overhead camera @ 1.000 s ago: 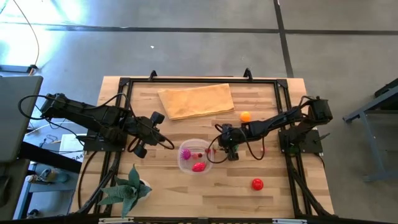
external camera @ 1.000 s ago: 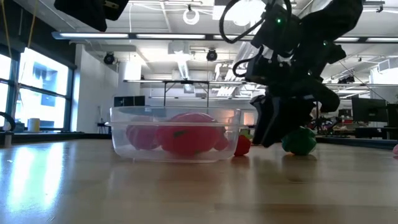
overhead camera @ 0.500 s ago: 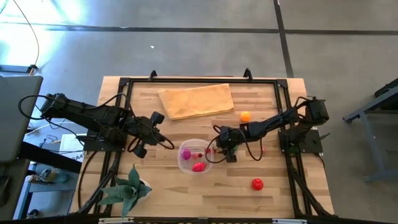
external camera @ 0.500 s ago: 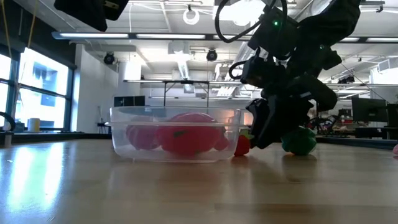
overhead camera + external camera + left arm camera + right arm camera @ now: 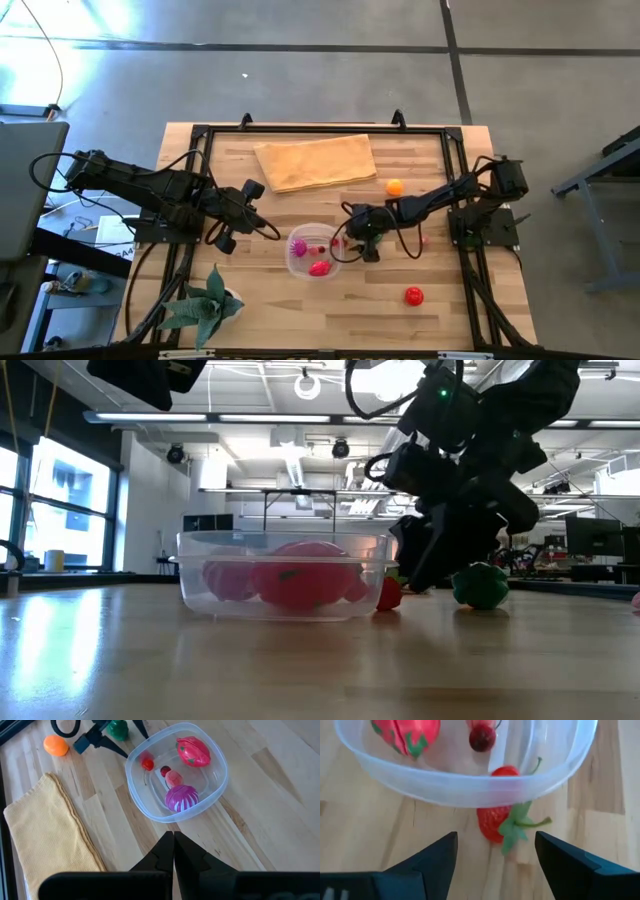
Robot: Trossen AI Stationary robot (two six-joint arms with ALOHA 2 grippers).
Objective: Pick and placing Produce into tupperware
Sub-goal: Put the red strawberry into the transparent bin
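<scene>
Clear glossy plastic tupperware (image 5: 176, 805), wood table (image 5: 280, 820)

The left gripper (image 5: 173, 851) hangs above the wood table (image 5: 260, 820), fingers pressed together; beyond them the tupperware (image 5: 176, 770) holds a magenta ball (image 5: 181, 799), a red-pink fruit (image 5: 193, 751) and smaller pieces — a tan cloth (image 5: 47, 842), an orange fruit (image 5: 56, 745) and a green vegetable (image 5: 118, 728) lie outside.

My clear rounded-square tupperware (image 5: 313, 252) sits upright, holding a magenta ball (image 5: 181, 798), a red-pink fruit (image 5: 193, 751) and a small cherry (image 5: 482, 739). A red strawberry (image 5: 496, 822) lies on the wood touching its wall; a green piece (image 5: 481, 586) rests nearby.
</scene>
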